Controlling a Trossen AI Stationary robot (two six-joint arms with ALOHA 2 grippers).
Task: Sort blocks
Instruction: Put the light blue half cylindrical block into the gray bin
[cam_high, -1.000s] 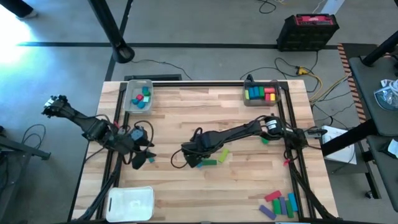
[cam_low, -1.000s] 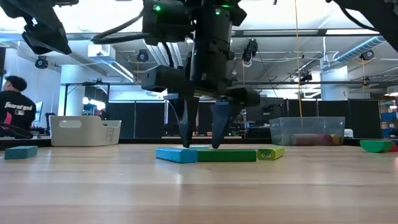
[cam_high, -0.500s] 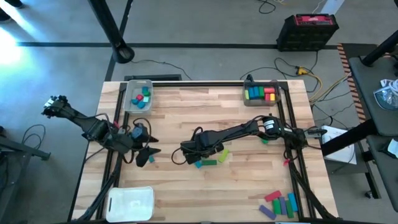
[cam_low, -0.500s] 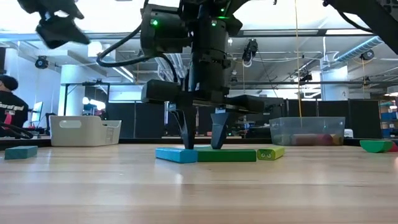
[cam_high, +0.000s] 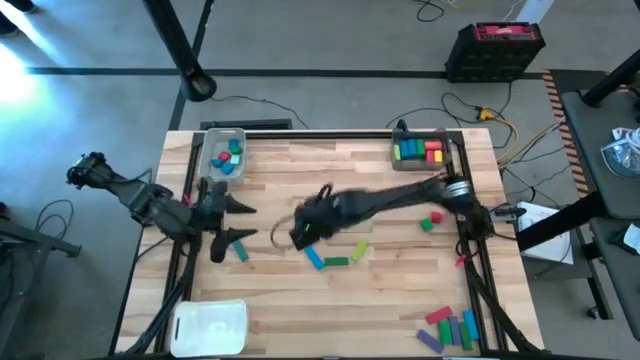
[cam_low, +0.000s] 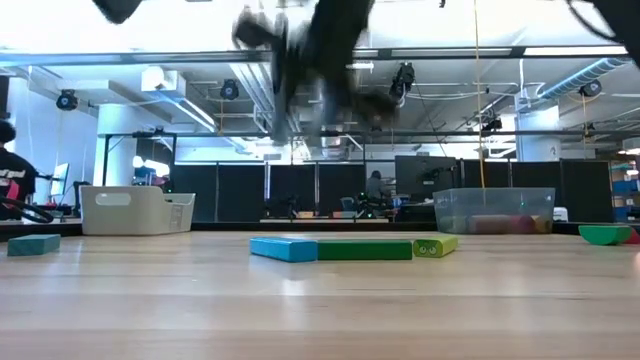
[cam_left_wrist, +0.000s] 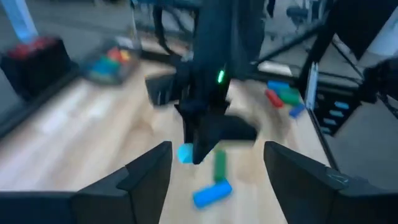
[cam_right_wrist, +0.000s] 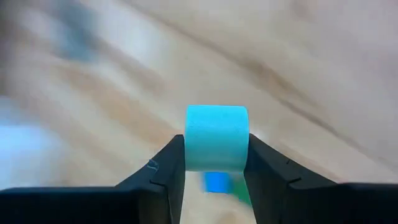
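My right gripper (cam_high: 303, 228) is above the table's middle, shut on a light blue block (cam_right_wrist: 216, 145); it shows as a blur high in the low view (cam_low: 310, 60). Below it, a blue bar (cam_high: 315, 258), a green bar (cam_high: 337, 262) and a yellow-green block (cam_high: 360, 248) lie flat on the table. My left gripper (cam_high: 234, 222) hovers open at the table's left, holding nothing, with a teal block (cam_high: 240, 253) on the table just nearer than it. The left wrist view (cam_left_wrist: 217, 158) looks toward the right arm. My right gripper pinches the light blue block by two opposite sides (cam_right_wrist: 186, 149) between its two fingers. The block's face stands between the fingertips (cam_right_wrist: 258, 155). The block is lifted clear of the table, with the blue and green bars below it.
A clear tray (cam_high: 223, 155) with blocks stands at the far left and another (cam_high: 425, 148) at the far right. A white tray (cam_high: 210, 325) sits at the near left corner. Loose blocks lie at the near right (cam_high: 450, 328) and at the right (cam_high: 428, 222).
My right gripper has risen from the row of bars with the light blue block and swung up and toward the far edge; it is blurred with motion. My left gripper has gone up and toward the far edge, staying open. The bars have stayed put.
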